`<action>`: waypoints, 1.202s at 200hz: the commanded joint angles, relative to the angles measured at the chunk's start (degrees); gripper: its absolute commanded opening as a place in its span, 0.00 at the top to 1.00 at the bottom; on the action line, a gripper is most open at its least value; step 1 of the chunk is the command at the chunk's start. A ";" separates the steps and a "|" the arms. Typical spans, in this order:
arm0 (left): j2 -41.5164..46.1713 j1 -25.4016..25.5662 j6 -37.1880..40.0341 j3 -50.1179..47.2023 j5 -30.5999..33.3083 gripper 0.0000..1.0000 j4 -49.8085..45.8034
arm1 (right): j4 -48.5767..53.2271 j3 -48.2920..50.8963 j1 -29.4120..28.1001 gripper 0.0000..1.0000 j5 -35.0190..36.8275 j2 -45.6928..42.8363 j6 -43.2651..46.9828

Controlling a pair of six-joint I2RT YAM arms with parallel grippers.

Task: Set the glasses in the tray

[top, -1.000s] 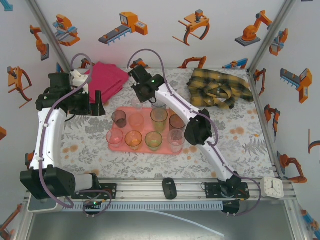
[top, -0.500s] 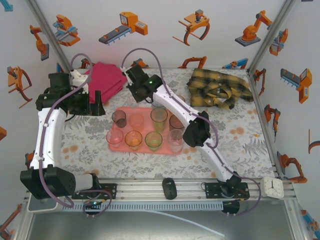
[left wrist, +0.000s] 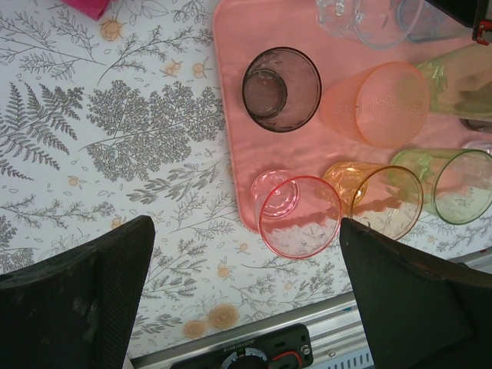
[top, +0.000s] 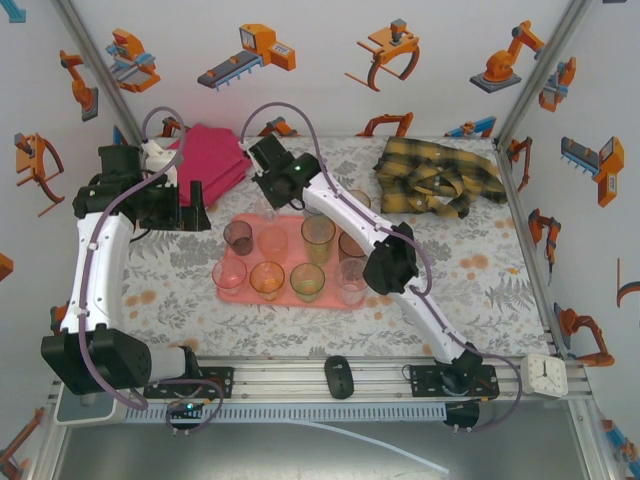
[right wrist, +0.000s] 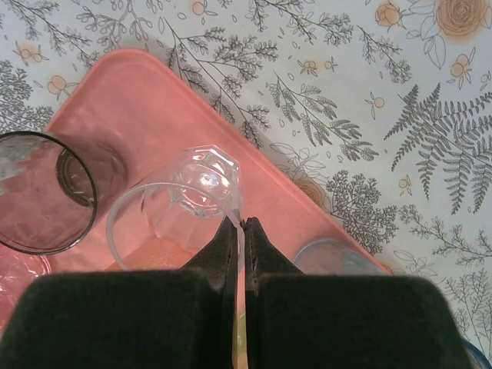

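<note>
The right claw (right wrist: 240, 224) is pinching a clear glass (right wrist: 173, 204) by its rim over the tray (right wrist: 154, 100). The left claw (left wrist: 244, 225) is hanging spread. Most glasses (top: 268, 280) are already standing inside, so the task is likely nearing completion.

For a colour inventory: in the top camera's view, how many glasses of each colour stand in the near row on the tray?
pink glass: 1
amber glass: 1
green glass: 1
clear glass: 1
Total: 4

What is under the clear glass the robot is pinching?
The pink tray shows through the clear glass, which the right gripper pinches by its rim. The gripper's black body hides what lies below the glass's near side.
</note>
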State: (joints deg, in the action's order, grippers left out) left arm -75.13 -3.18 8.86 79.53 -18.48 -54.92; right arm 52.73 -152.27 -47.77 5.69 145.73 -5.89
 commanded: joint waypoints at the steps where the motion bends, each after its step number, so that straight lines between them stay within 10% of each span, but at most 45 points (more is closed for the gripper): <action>1: -0.36 -0.48 0.63 -0.25 -0.59 0.01 -0.15 | 1.42 -1.63 -0.46 0.97 1.75 0.78 1.06; 240: -1.05 -1.22 1.23 -1.30 -0.81 0.01 0.95 | 4.71 -1.20 -1.54 0.93 6.89 2.66 1.41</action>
State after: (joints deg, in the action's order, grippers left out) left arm -75.68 -3.97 9.52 78.76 -18.46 -54.61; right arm 56.38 -152.27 -49.32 11.55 147.20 -4.23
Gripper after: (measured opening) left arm 0.984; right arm 0.064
